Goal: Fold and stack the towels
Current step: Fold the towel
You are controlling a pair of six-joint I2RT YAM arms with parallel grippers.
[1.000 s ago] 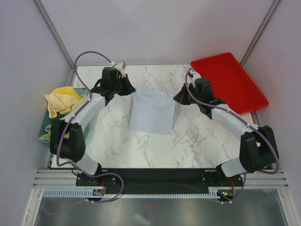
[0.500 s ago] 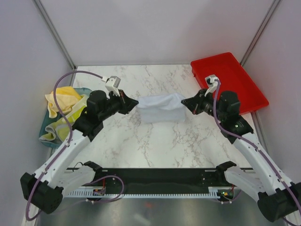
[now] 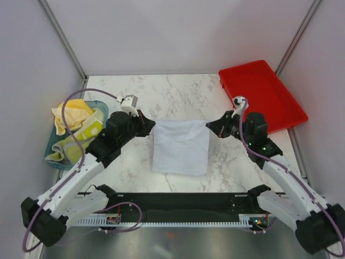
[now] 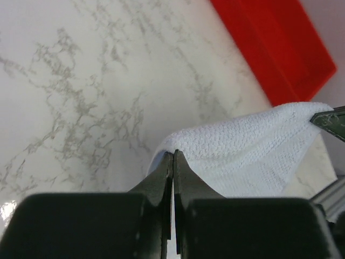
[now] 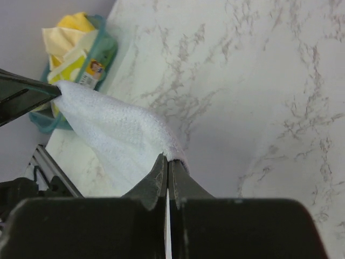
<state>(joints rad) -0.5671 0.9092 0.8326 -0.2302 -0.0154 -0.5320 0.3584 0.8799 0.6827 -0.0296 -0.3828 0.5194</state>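
A pale grey-blue towel [image 3: 180, 147] hangs stretched above the middle of the marble table, held by its two upper corners. My left gripper [image 3: 152, 127] [image 4: 173, 154] is shut on the towel's [image 4: 253, 151] left corner. At the opposite corner, my right gripper [image 3: 208, 125] [image 5: 166, 158] pinches the towel [image 5: 116, 135] shut. The lower edge of the cloth reaches toward the near side of the table. More towels, a yellow one [image 3: 70, 113] and a printed white one [image 3: 81, 135], lie heaped in the teal tub [image 3: 59, 141] [image 5: 102, 54] at the left.
The red tray [image 3: 264, 94] [image 4: 275, 48] stands at the back right corner. White walls with metal posts close in the table on three sides. The arm bases and a black rail [image 3: 183, 202] run along the near edge.
Both grippers have drawn back toward the near side with the towel, and it now hangs open at full length where half a second ago it was bunched short between them.
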